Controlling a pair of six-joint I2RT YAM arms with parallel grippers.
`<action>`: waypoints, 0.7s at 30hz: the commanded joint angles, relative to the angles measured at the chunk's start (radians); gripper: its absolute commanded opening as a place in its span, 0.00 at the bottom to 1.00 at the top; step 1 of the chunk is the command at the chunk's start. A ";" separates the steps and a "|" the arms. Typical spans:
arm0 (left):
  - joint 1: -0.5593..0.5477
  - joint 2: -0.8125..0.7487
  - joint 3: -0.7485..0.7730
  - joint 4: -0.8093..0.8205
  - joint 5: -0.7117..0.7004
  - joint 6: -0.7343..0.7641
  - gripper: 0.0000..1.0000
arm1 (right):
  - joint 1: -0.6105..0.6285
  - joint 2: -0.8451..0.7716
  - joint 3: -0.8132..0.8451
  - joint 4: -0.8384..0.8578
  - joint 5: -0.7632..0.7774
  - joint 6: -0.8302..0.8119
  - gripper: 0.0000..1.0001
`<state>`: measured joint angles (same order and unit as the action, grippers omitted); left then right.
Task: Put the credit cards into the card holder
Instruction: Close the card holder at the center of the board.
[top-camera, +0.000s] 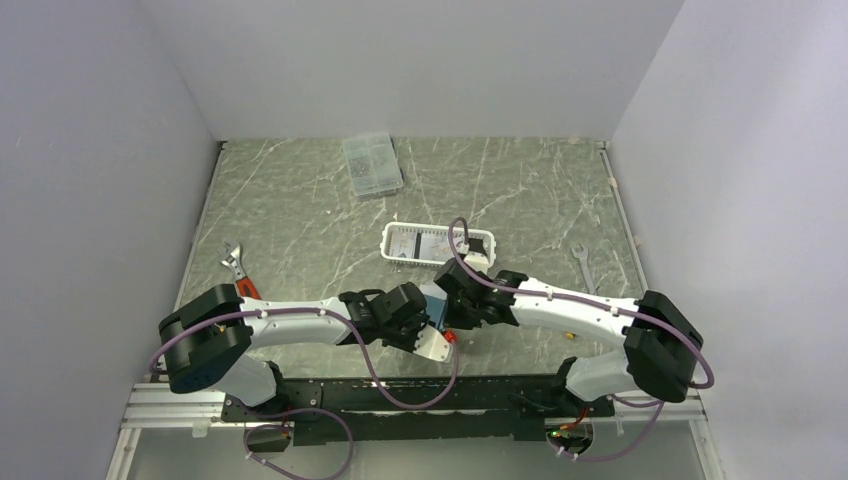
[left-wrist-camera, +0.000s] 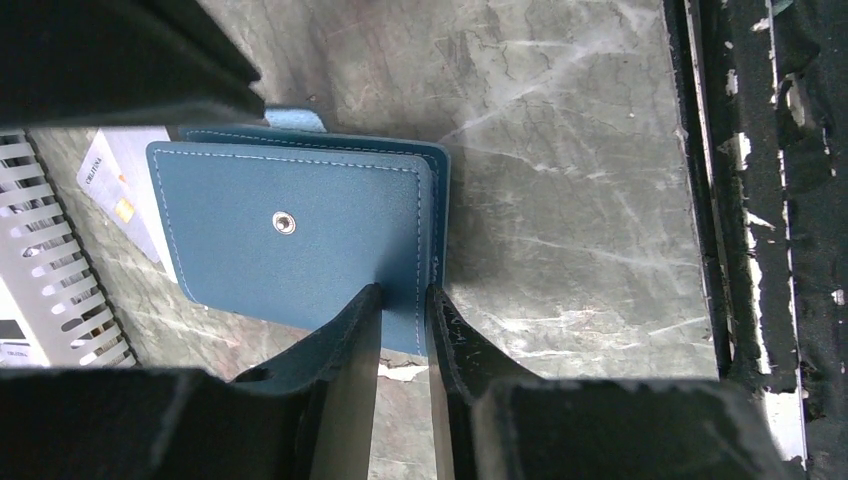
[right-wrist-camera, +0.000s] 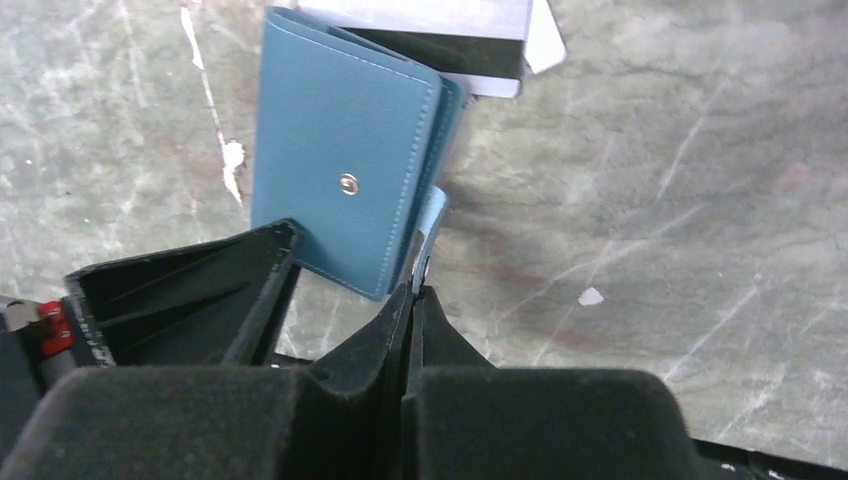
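The card holder (left-wrist-camera: 300, 230), a teal-blue folded wallet with a small metal snap, is folded shut just above the table between both arms (top-camera: 436, 298). My left gripper (left-wrist-camera: 405, 300) is shut on the wallet's lower corner, one finger on each face. My right gripper (right-wrist-camera: 413, 292) is shut on the pale blue snap tab (right-wrist-camera: 431, 222) that sticks out of the wallet's edge. A pale grey credit card (left-wrist-camera: 118, 188) lies on the table behind the wallet. In the right wrist view, credit cards (right-wrist-camera: 450, 45), one with a black stripe, lie partly under the wallet's far end.
A white slatted basket (top-camera: 387, 246) stands just beyond the grippers and shows at the left edge (left-wrist-camera: 55, 290) of the left wrist view. A clear compartment box (top-camera: 372, 165) sits at the back. A red-handled wrench (top-camera: 238, 270) lies left, a steel spanner (top-camera: 585, 265) right.
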<state>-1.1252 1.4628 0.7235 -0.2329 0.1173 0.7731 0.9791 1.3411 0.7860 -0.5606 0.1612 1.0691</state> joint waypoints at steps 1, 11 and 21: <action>0.001 -0.021 -0.013 0.000 0.049 0.002 0.27 | 0.006 0.036 0.077 0.066 0.003 -0.088 0.00; 0.001 -0.012 -0.005 -0.001 0.056 0.008 0.27 | -0.004 0.249 0.212 0.068 -0.090 -0.222 0.00; 0.001 -0.025 -0.021 0.025 0.058 0.014 0.27 | -0.041 0.285 0.171 0.140 -0.153 -0.237 0.00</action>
<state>-1.1202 1.4616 0.7200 -0.2298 0.1356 0.7738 0.9520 1.6218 0.9657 -0.5041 0.0559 0.8463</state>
